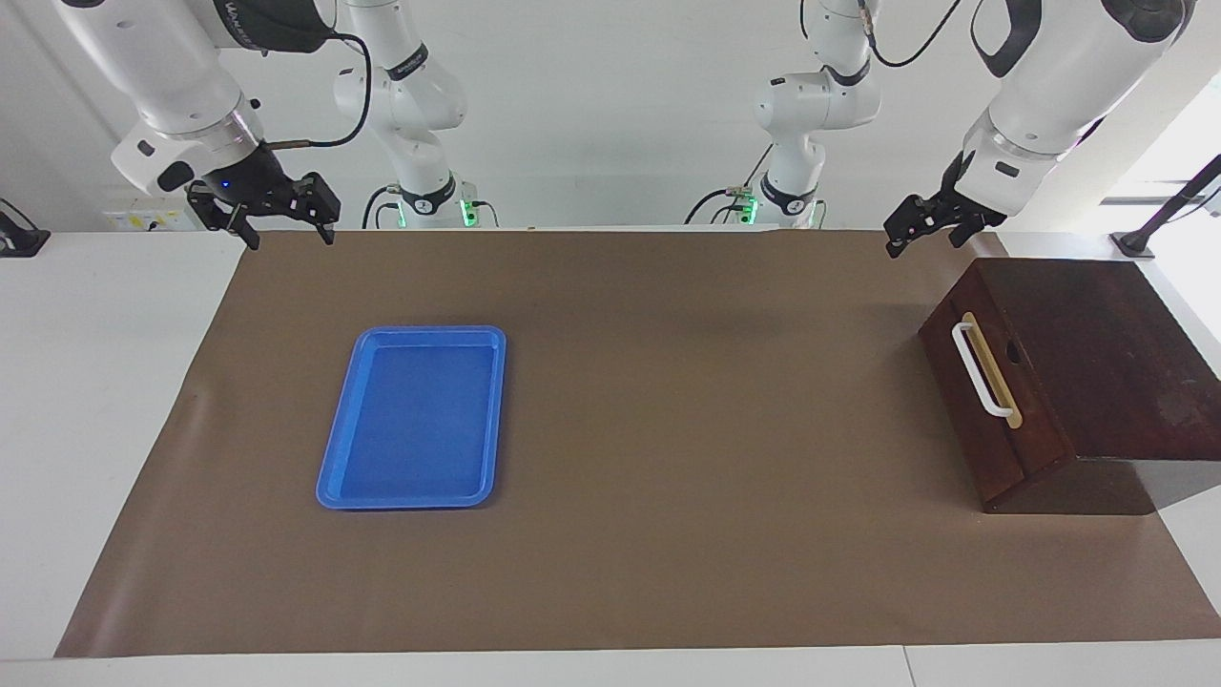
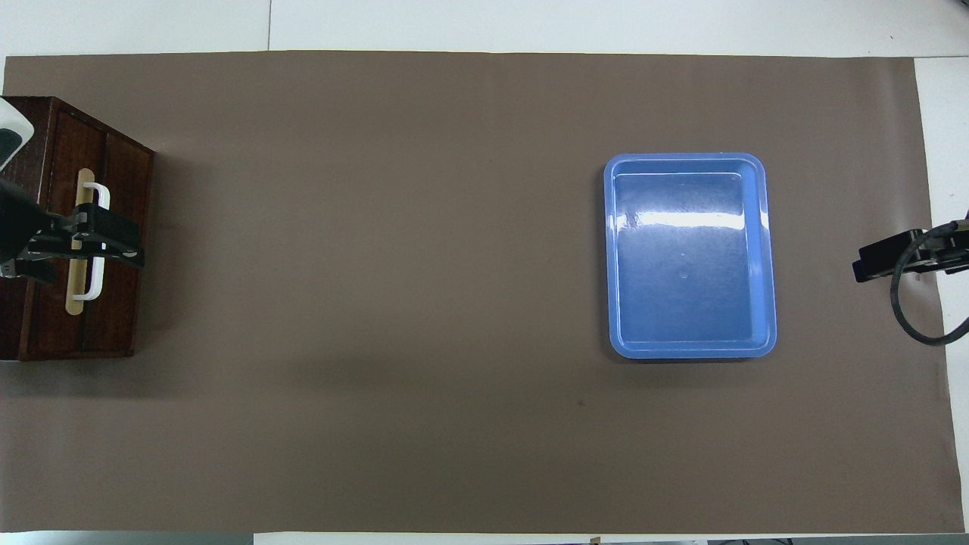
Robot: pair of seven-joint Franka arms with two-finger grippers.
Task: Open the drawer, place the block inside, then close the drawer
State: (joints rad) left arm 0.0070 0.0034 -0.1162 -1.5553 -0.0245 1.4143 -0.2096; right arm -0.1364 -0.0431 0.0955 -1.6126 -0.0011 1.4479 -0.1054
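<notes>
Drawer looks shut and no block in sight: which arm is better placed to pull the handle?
Left. The left gripper, open, is raised beside the drawer near its white handle. The right gripper, also open, waits at the other end, past the blue tray.
</notes>
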